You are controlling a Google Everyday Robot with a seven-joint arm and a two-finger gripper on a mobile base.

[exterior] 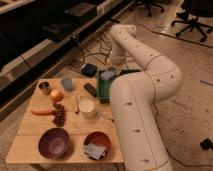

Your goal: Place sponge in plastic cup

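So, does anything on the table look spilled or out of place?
Nothing stands out: the white cup and blue cup stand upright, and nothing looks spilled. The gripper hangs over the green tray's far end.

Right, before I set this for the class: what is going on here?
A white robot arm bends over the far right of the wooden table. Its gripper hangs low over the green tray, holding a pale blue item that looks like the sponge. The plastic cup stands at the table's far left, well apart from the tray, so the sponge is not in it yet.
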